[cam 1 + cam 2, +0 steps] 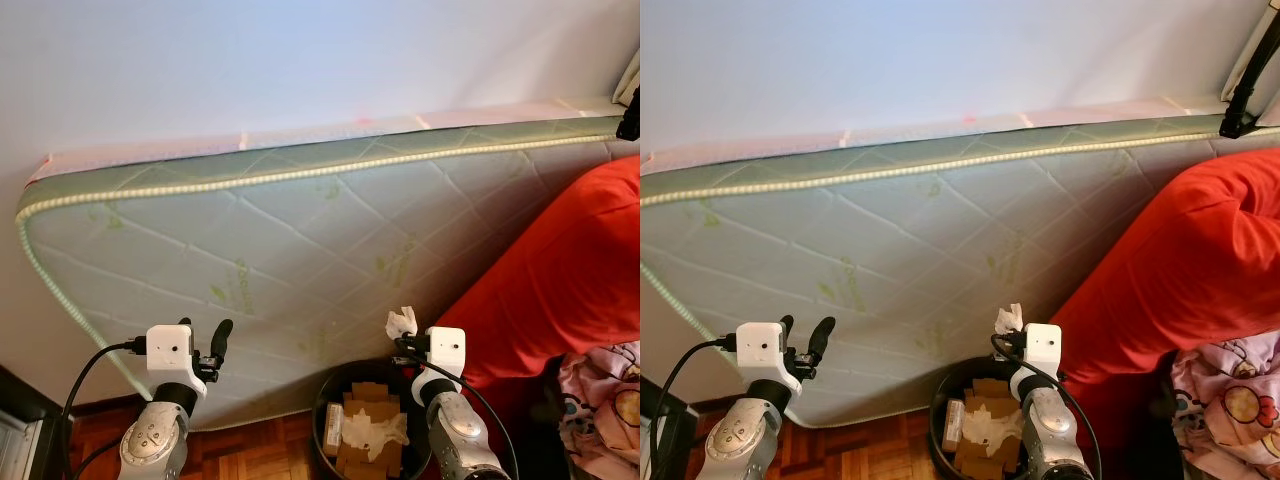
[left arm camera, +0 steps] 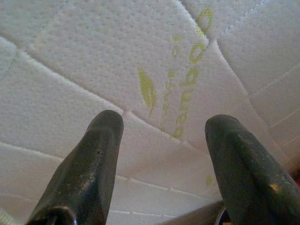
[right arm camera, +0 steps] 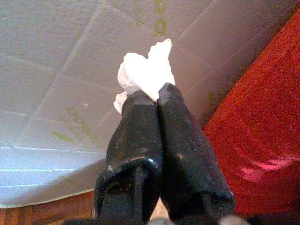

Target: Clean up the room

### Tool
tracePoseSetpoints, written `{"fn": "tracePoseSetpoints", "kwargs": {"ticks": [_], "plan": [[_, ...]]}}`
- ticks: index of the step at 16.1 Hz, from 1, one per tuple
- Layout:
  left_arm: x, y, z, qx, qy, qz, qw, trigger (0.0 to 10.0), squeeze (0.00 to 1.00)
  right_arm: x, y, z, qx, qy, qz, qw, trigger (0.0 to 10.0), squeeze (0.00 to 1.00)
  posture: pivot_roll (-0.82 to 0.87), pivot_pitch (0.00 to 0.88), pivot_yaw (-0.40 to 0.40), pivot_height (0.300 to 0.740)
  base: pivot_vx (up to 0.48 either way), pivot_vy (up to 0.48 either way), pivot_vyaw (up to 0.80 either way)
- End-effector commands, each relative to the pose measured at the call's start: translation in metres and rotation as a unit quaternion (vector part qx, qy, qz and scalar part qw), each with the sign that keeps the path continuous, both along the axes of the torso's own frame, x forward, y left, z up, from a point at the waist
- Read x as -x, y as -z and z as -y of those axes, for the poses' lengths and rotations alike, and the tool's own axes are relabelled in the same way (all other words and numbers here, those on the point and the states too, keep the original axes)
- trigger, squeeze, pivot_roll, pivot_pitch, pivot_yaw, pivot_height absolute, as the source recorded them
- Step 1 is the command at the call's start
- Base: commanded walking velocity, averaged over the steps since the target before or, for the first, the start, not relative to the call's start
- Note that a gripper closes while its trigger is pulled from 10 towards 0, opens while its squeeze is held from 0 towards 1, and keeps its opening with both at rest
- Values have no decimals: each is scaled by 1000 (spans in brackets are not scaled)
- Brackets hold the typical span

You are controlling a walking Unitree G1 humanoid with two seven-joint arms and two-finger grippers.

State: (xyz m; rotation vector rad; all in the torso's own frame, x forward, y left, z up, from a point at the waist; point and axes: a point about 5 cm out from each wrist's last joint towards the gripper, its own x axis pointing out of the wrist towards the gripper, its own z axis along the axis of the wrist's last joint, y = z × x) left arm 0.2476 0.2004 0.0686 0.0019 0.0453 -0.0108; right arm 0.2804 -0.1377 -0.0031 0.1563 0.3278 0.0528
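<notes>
My right gripper [image 1: 402, 338] is raised above a black trash bin [image 1: 325, 400] and is shut on a crumpled white tissue [image 3: 145, 72], which sticks out past the fingertips. In the eye views the tissue [image 1: 1008, 319] shows just above the white wrist block. The bin holds cardboard pieces and another crumpled tissue [image 1: 375, 430]. My left gripper [image 1: 205, 345] is held up at the left, open and empty, its two black fingers [image 2: 89, 164] pointing at the quilted mattress [image 2: 154, 56].
A large quilted mattress [image 1: 300, 240] with green print leans on its side against the white wall. A red blanket [image 1: 570, 270] is heaped at the right, with patterned pink fabric [image 1: 605, 395] below it. Wooden floor [image 1: 250, 450] lies under the mattress edge.
</notes>
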Motion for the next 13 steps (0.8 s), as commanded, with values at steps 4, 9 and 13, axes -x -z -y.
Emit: {"fn": "tracePoseSetpoints", "kwargs": {"ticks": [4,9,13], "plan": [[-1,-2,3,1,5,-2,1000,10000,0,-1,-1,-4,-2,-8,3,1000,10000,0,136,95,-42,665,0,0,0],[-2,-4,0,0,0,0,1000,10000,0,-3,-1,-6,4,-11,-4,1000,10000,0,141,97,-43,665,0,0,0],[-1,-4,1,1,-1,-1,1000,10000,0,-2,0,-9,4,-19,-7,1000,10000,0,143,100,-46,665,0,0,0]]}}
